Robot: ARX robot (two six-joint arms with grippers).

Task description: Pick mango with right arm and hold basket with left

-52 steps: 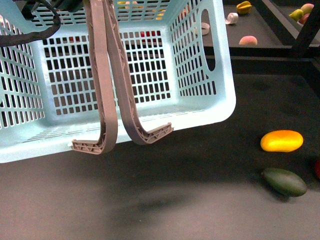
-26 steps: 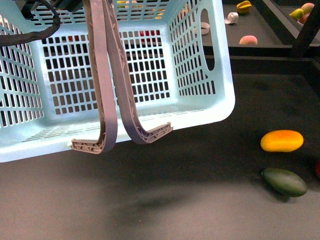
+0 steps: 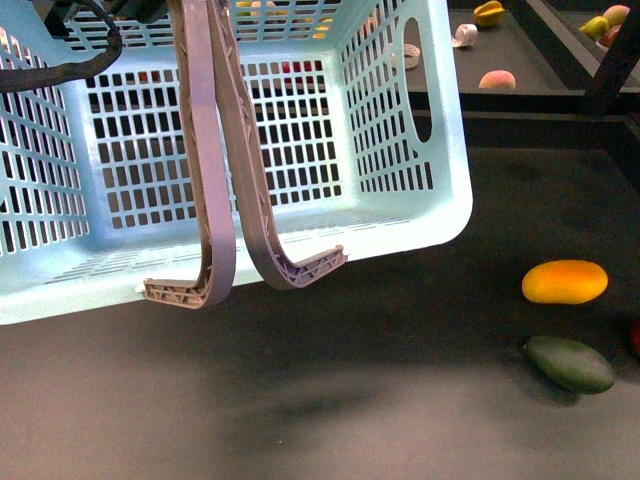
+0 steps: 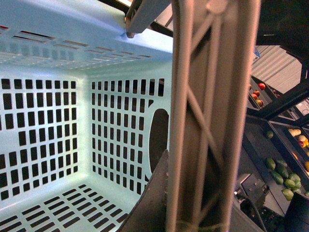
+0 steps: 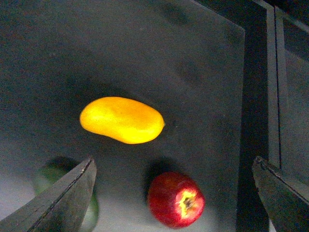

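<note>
**Aloft, the basket [image 3: 420, 190] hangs at left; the mango [image 3: 565, 282] lies free at right**

At far left in the front view, a black cable [image 3: 60, 65] loops across the basket's upper corner. The basket is off the table [image 3: 300, 420] and tilted, with its open mouth turned toward the camera. It casts a soft shadow on the dark top. Its two grey-brown handles [image 3: 205, 150] run down across the opening side by side, and their ends curl just past the near rim.

The left wrist view looks into the basket along one of the handles [image 4: 207, 121], whose ribbed face is very close to the lens. Both dark fingers of the left gripper [image 4: 153, 193] show, one on each side of that handle. I cannot tell whether it is clamped.

Behind the basket's right end, a shelf [image 3: 520, 100] carries a white curl [image 3: 465, 35], a pink fruit [image 3: 496, 80] and a yellow fruit [image 3: 488, 13].

Further right, the mango lies on its side on the table, well apart from the basket. A green fruit [image 3: 570, 363] lies near it, closer to the camera and not touching.

In the right wrist view, the right gripper [image 5: 174, 162] hangs above the table with its fingers spread wide, holding nothing. The mango lies beyond the fingertips, untouched. An apple [image 5: 176, 199] sits near the mango, and the green fruit is partly hidden behind one finger.
</note>
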